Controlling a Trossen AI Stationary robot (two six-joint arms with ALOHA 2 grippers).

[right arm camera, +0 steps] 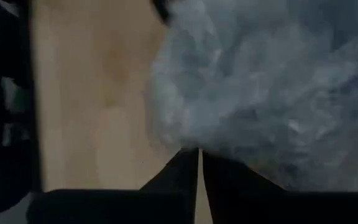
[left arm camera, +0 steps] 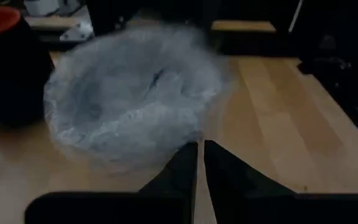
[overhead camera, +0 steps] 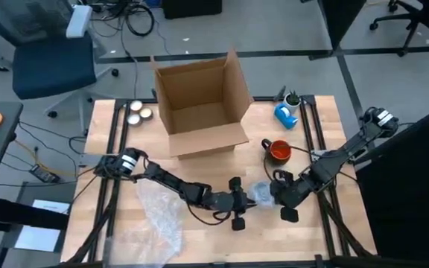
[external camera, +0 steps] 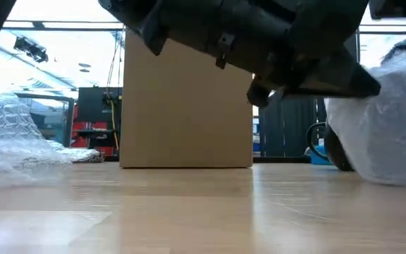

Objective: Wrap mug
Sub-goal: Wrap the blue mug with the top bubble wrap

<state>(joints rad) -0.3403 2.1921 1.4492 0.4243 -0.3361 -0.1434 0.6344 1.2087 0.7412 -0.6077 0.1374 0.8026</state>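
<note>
I have both arms low over the front half of the table (overhead camera: 326,126), reaching toward each other at a small bundle of bubble wrap (overhead camera: 261,193) lying between them. My left pincer (overhead camera: 241,202) sits just left of the bundle, and the left wrist view shows its fingers (left arm camera: 185,168) drawn nearly together with only a sliver of gap, holding nothing, the bundle just ahead of the tips. My right pincer (overhead camera: 280,195) is at the bundle's right edge; its fingers (right arm camera: 185,165) are likewise almost closed, and the wrap lies right at the tips, but I cannot tell whether they pinch any of it. The orange mug (overhead camera: 278,151) stands unwrapped just behind the bundle, near the open cardboard box (overhead camera: 202,104). A loose sheet of bubble wrap (overhead camera: 159,216) lies front left.
</note>
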